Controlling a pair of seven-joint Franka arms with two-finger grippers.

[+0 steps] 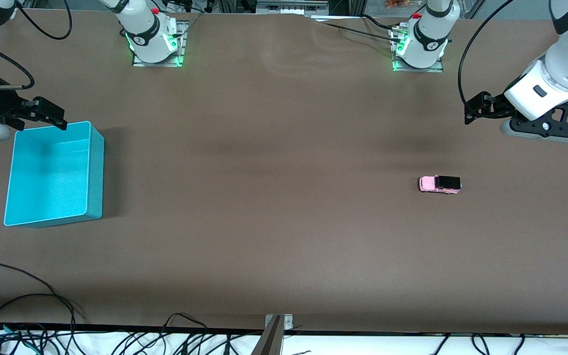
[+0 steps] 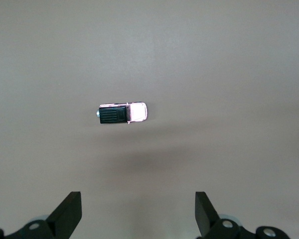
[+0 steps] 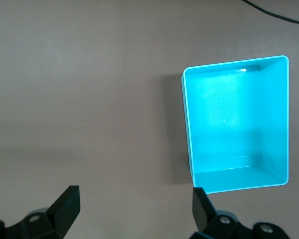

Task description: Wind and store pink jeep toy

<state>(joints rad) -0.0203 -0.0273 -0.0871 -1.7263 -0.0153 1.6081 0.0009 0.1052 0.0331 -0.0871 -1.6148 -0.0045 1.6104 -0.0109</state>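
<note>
On the brown table (image 1: 284, 222) toward the left arm's end, the pink jeep toy (image 1: 440, 184) sits on its wheels, below the raised left gripper (image 1: 471, 111), fingers spread wide; the right gripper (image 1: 54, 118) hangs over the teal bin (image 1: 94, 172) rim, likewise spread and empty

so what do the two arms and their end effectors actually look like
Both arms are glossy white with black joint bands, on bases glowing green. Black cables trail along them. The left end effector is black under a white wrist housing with a small dark marking; its flat black fingers taper to wedges. The right end effector is black too, beside a silver cylinder and a blue light.
</note>
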